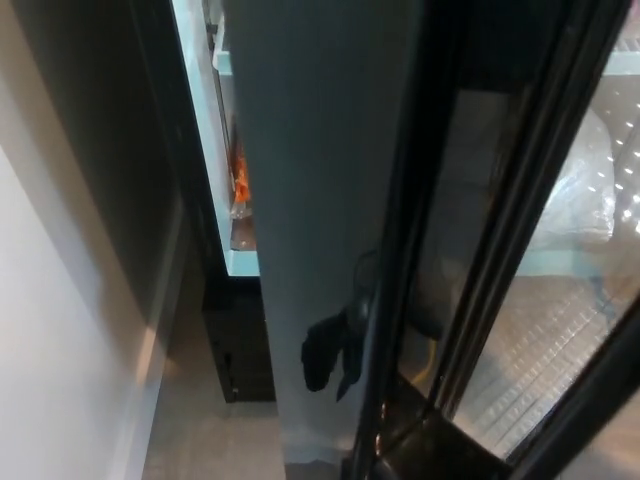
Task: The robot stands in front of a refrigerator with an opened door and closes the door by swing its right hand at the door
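Observation:
The refrigerator's glass door [520,200] has a black frame that runs slantwise down the right half of the head view. A broad grey panel [320,150] stands upright in the middle. A dark reflection shows low on this panel, just left of the black frame. Left of the panel a narrow strip of the lit interior [225,150] shows, with an orange item [240,180] on a shelf. My left hand does not show.
A pale wall [60,330] and a dark cabinet side [100,130] close off the left. Wire shelves [540,350] and a clear plastic bag [585,200] show through the glass. The floor [215,440] shows at the bottom.

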`<state>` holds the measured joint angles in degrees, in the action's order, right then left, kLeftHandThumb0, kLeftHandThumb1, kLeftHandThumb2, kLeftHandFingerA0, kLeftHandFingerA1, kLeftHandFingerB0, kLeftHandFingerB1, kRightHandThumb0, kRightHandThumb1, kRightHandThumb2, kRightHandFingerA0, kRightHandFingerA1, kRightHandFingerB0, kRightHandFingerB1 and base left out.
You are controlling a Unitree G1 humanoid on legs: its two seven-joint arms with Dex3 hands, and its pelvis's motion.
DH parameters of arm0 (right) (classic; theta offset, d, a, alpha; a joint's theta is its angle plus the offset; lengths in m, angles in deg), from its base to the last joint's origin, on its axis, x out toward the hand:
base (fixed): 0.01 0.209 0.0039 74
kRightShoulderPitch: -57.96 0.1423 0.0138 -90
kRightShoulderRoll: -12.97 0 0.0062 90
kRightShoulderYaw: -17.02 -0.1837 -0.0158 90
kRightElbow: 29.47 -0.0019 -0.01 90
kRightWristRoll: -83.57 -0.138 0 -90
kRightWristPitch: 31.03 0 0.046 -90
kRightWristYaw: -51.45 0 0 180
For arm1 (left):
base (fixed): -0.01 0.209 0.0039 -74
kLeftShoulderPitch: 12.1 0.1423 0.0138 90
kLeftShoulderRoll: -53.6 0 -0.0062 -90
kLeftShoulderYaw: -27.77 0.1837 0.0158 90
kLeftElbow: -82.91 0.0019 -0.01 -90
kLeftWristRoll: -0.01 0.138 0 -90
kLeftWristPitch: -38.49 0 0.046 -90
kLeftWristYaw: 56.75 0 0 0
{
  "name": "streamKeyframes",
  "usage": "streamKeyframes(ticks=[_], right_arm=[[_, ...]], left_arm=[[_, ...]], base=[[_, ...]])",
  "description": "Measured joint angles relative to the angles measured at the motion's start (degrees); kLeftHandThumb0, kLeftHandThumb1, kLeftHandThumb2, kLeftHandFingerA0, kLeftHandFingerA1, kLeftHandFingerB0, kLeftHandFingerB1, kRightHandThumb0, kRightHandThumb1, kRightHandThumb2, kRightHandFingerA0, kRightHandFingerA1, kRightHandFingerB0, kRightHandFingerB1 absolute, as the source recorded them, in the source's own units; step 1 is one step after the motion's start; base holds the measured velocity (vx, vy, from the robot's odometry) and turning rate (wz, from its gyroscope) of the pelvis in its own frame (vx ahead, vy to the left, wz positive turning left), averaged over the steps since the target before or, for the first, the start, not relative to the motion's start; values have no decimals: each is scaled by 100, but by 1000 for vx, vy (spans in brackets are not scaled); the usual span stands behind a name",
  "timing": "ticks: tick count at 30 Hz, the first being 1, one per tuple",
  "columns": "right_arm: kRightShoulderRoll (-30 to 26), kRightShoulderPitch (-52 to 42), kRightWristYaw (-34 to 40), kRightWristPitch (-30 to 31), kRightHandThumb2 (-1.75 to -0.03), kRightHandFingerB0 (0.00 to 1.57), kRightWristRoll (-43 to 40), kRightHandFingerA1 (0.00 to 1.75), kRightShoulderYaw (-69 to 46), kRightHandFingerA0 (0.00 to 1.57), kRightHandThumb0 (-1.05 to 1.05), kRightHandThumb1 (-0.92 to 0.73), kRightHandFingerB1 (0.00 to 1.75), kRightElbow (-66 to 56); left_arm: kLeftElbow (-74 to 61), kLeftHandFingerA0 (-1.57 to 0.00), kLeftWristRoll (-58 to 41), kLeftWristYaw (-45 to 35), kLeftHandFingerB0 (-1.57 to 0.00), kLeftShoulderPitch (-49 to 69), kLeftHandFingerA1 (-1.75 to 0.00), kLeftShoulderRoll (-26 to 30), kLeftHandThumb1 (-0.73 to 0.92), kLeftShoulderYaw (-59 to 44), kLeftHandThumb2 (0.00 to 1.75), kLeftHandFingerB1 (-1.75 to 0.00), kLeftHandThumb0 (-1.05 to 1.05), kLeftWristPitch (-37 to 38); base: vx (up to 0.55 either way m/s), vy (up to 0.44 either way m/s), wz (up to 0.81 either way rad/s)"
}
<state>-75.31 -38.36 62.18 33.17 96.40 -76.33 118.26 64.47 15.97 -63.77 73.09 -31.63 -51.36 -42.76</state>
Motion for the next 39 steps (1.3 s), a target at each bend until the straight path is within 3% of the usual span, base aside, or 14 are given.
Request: streamKeyframes(ticks=[1,2,9,11,14,15,16,17,21,22,32,35,36,39], right_arm=[[20,-73,24,-46,-102,7,7,37,-8,1,-65,-70,39,-165],[40,-133,41,-83,-68,13,13,20,-18,11,-63,-86,23,-309],[325,-658,120,-382,-65,10,39,28,-91,3,-66,-85,27,-1987],[426,-797,134,-471,-103,7,45,26,-122,0,-70,-64,28,-2541],[592,-948,143,-541,-103,7,63,26,-164,0,-70,-64,28,-3246],[645,-980,145,-552,-66,14,69,32,-171,10,-68,-80,31,-3423],[732,-1021,149,-564,-66,14,85,32,-181,10,-68,-80,31,-3696],[824,-1070,152,-576,-102,10,106,36,-188,0,-80,-63,46,-4018],[1103,-1135,157,-600,-102,10,171,36,-187,0,-80,-63,46,-4826],[1154,-1138,158,-604,-63,35,184,40,-187,26,-85,-72,41,-4964],[1980,-1171,236,-615,-64,22,299,46,285,24,-56,-85,38,-6953],[2150,-899,287,-706,-64,25,394,59,297,31,-57,-80,43,-7638],[2183,-845,300,-726,-65,9,422,91,303,30,-63,-85,36,-7737],[2353,-634,325,-823,-61,8,656,64,391,7,-78,-69,44,-8441]], left_arm=[[3,-28,1,1,-25,0,-49,-1,78,3,63,-39,-50,0],[5,-28,1,1,-25,2,-49,-2,78,4,63,-38,-50,0],[8,-27,-3,2,-24,-1,-49,-27,78,3,63,-39,-51,0],[8,-27,-4,2,-24,-2,-49,-30,79,2,63,-39,-51,0],[7,-27,-10,2,-24,-4,-49,-35,79,0,63,-39,-51,0],[7,-27,-11,2,-24,-3,-50,-35,79,0,63,-39,-51,0],[7,-27,-13,3,-24,-3,-50,-37,79,0,63,-39,-51,0],[7,-28,-15,2,-24,-3,-49,-38,79,0,63,-38,-51,0],[5,-28,-18,3,-24,-2,-49,-40,79,0,63,-38,-51,0],[5,-27,-19,3,-23,-2,-48,-41,79,0,63,-38,-49,0],[5,-27,-42,3,-24,-7,-45,-42,79,0,63,-37,-49,0],[7,-26,-41,2,-24,-6,-45,-41,79,0,63,-37,-49,0],[7,-26,-42,2,-24,-7,-43,-40,79,0,63,-36,-48,0],[6,-26,-42,1,-24,-9,-43,-40,79,0,63,-36,-47,0]], base=[[0,0,0],[0,0,0],[0,0,0],[0,0,0],[0,0,0],[0,0,0],[0,0,0],[0,0,0],[0,0,0],[0,0,0],[0,0,0],[0,0,0],[0,0,0],[0,0,0]])
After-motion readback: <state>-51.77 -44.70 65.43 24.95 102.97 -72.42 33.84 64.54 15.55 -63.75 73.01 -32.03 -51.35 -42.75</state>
